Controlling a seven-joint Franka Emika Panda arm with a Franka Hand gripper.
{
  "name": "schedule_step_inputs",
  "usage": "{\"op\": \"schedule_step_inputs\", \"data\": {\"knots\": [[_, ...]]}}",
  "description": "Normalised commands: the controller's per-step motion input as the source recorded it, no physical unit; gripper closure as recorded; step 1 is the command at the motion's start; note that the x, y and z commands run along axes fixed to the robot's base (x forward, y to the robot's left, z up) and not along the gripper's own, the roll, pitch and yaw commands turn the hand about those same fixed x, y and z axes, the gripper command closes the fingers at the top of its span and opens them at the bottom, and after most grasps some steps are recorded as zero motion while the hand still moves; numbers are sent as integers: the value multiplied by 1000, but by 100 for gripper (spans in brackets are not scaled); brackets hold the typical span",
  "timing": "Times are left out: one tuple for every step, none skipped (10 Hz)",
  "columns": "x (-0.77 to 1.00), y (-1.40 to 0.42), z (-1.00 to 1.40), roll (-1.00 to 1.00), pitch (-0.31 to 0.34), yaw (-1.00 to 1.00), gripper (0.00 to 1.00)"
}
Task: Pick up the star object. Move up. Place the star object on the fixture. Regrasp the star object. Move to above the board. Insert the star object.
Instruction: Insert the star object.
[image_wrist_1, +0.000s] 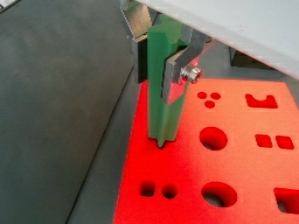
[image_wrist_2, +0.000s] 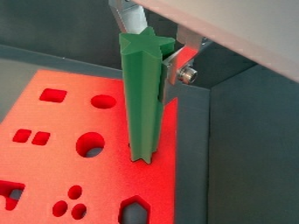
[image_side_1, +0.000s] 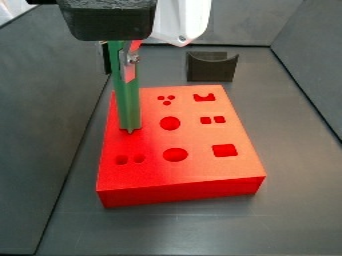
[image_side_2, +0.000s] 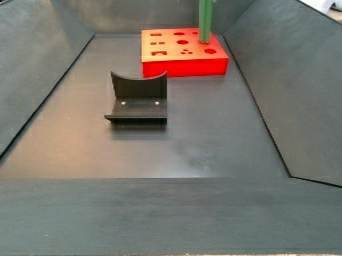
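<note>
So I've got the star (image_side_1: 123, 88) clamped at its upper end in my gripper (image_wrist_1: 173, 68), hanging straight down over the board (image_side_1: 187, 170). I grab it high up on purpose: that leaves roughly the lower half free below the fingers (image_wrist_1: 177, 70), so nothing of mine bumps the board when the peg goes in.

The star's lower tip is right at the board's surface, at the edge farthest from the fixture (image_side_1: 210, 66) side-to-side, next to the big round hole (image_side_1: 170, 124). In both wrist views the tip looks like it's sitting in or on a small dark cut-out (image_wrist_1: 156, 140) by the board's edge, which I take to be the star slot. Can't tell how deep it's in, if at all; the peg itself hides the hole.

The peg looks upright in both side views, which is what matters for a keyed shape like this. My guess is we're at the insert step, and the fiddly bit is the star points lining up with the slot.

The fixture sits empty, well clear of the board (image_side_2: 185, 52).
</note>
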Motion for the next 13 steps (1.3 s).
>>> {"op": "schedule_step_inputs", "data": {"knots": [[40, 0, 0, 0, 0, -154, 100], [17, 0, 0, 0, 7, -134, 100], [0, 0, 0, 0, 3, -109, 100], [0, 0, 0, 0, 6, -94, 100], [0, 0, -29, 0, 0, -86, 100], [0, 0, -43, 0, 0, -74, 100], [-6, 0, -43, 0, 0, -54, 100], [-23, 0, -40, 0, 0, -9, 100], [-6, 0, -31, 0, 0, -6, 100], [0, 0, -40, 0, 0, 0, 100], [0, 0, -91, 0, 0, 0, 100], [0, 0, -123, 0, 0, 0, 100], [0, 0, -123, 0, -6, 0, 100]]}}
